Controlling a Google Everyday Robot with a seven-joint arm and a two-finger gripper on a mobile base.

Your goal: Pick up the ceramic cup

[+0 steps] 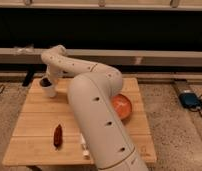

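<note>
The ceramic cup [48, 90], small and white with a dark inside, is at the far left of the wooden table [39, 117]. My gripper [45, 80] comes down onto the cup's rim from above, its dark fingers at the opening, and is shut on the cup. My thick white arm [94, 105] stretches from the front right across the table to it and hides the table's middle.
An orange-red bowl [122, 106] sits at the right, partly behind the arm. A dark red oblong thing [58, 135] lies near the front left. A slim white bottle [84, 148] lies by the front edge against the arm. A blue device [190, 99] is on the floor at right.
</note>
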